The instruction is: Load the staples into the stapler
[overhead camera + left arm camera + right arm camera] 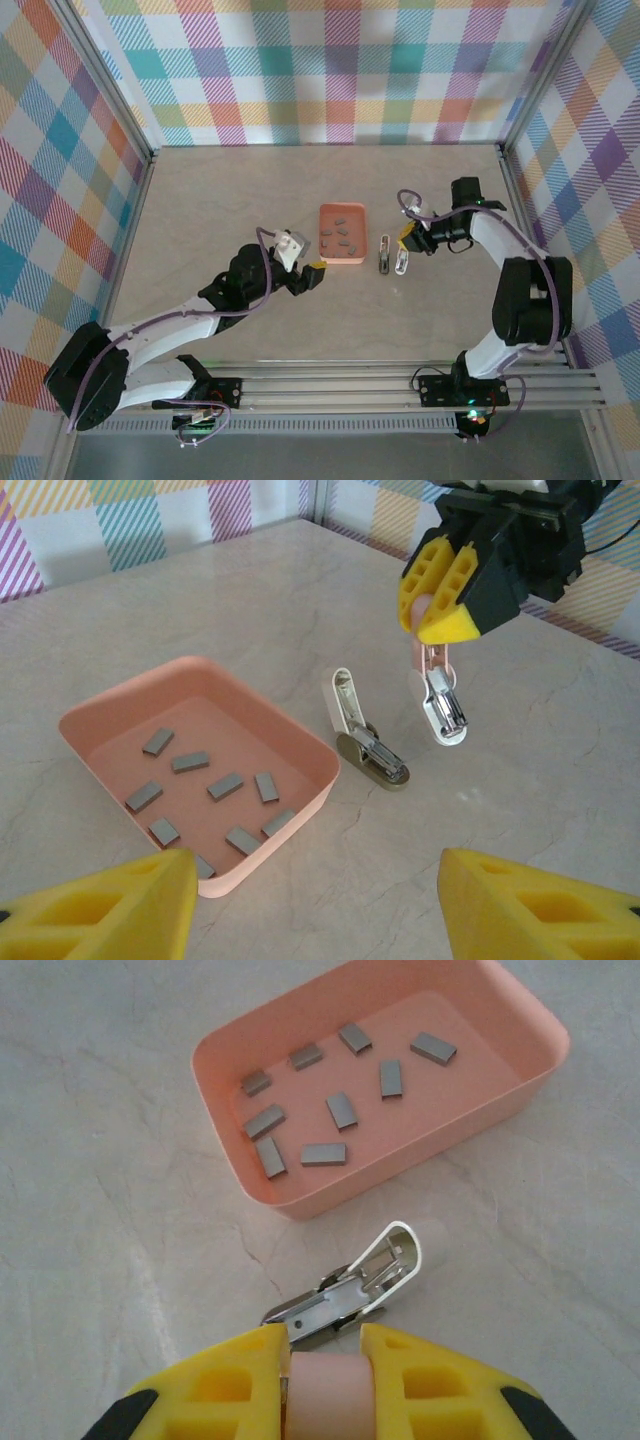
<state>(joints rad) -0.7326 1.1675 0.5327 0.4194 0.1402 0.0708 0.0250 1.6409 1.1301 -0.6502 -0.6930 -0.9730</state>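
Gripping the stapler by its pinkish end, the right hand has its yellow fingers closed hard on it. The chrome part hangs down from those fingers, its pale tip low over the counter. From the right wrist, that pink body sits squeezed between the two pads with the metal mostly hidden behind them.

Just beside it, on the tray side, a second stapler piece lies flat on the counter, and its white-edged arm is tilted up and open. Whether the two pieces are joined, I cannot tell.

Over to the orange tray: the staples lie inside, several short grey strips scattered loose across its floor, none of them touching the stapler. From overhead, the tray is left of the stapler, near but clear of it.

The left hand hovers at the near side of the tray, fingers spread wide with nothing between them. From above, the left hand hangs just off the tray's near-left corner, and the right hand is on the far side of the stapler.
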